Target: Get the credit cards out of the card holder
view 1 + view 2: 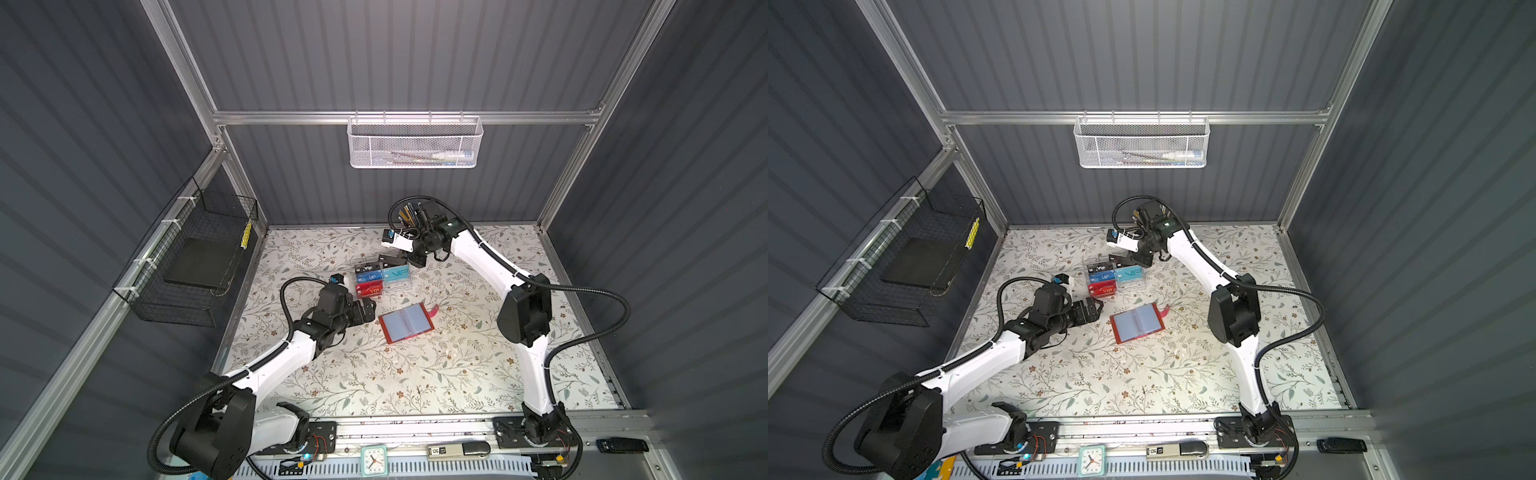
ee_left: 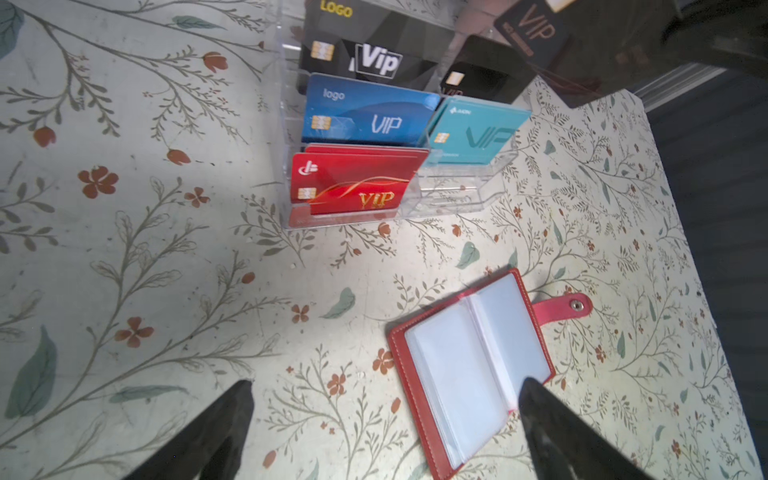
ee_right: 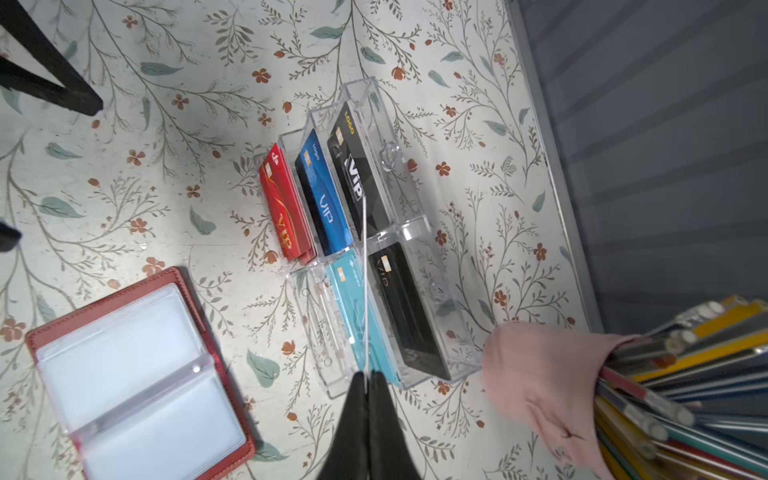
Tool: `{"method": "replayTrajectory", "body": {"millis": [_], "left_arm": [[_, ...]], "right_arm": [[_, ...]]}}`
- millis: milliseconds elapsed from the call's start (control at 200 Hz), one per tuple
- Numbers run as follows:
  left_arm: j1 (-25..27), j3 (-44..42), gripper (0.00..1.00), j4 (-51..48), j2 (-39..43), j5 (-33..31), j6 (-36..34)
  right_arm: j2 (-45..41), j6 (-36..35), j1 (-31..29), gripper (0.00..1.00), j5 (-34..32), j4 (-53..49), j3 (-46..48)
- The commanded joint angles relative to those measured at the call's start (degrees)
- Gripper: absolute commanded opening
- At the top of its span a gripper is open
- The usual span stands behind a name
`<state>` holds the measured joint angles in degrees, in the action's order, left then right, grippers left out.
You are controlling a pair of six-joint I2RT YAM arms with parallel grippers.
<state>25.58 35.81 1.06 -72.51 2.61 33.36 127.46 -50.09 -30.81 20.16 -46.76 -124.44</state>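
- Right gripper (image 3: 366,380) pinched a black card (image 2: 536,33) edge-on above the clear box (image 3: 409,195), probably to slot it in.
- Left gripper (image 2: 386,388) hung spread beside the open card holder (image 1: 406,323), mid-desk (image 1: 374,374), seemingly ready to steady it.

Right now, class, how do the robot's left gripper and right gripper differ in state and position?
The left gripper is open and empty; the right gripper is shut on a dark card. The left gripper is beside the red card holder; the right gripper holds its card over the clear box. Both are black, above the floral table.
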Motion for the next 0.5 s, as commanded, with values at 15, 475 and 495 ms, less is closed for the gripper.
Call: {"method": "replayTrajectory", "body": {"millis": [15,475,495], "left_arm": [[-0.3,0.8,1.00,4.7,-3.2,5.0,2.6],[-0.5,7.2,1.00,12.5,-16.5,6.3,6.6],[-0.5,7.4,1.00,12.5,-17.0,6.2,6.6]], "right_arm": [[1.7,-3.3,1.1,0.00,0.9,-3.8,-2.7],[3.0,-5.6,2.4,0.00,3.0,-2.4,-2.4],[3.1,-5.6,2.4,0.00,3.1,-2.3,-2.4]]}}
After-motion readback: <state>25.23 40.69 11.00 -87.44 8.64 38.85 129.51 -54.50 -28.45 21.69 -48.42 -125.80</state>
